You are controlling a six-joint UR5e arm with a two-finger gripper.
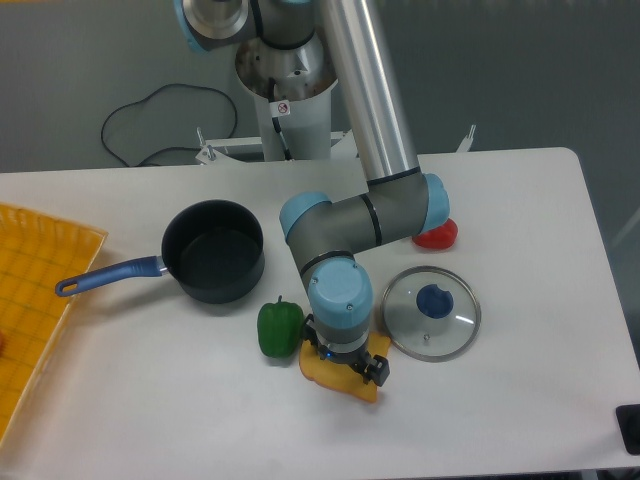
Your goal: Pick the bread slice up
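A single fixed camera looks down at a white table [520,400] from the front. The landmark is a dark, round saucepan with a blue handle [212,250], standing left of centre. To the pan's lower right, just beside it, sits a lumpy green toy bell pepper [279,327]. Touching or nearly touching the pepper's right side lies the flat, yellow-orange toy bread slice [337,372], resting on the table with its long edge running from upper left to lower right. The grey and blue robot arm reaches down from the back, and its black two-finger gripper [350,362] is directly over the slice, hiding much of the middle. The fingers are partly hidden under the wrist, but they are spread wide, not closed on the bread. Farther right of the pan lies a round glass lid with a blue knob [432,312], and behind it a red toy [437,234] is partly hidden by the arm. A yellow mesh tray [30,300] sits at the far left.
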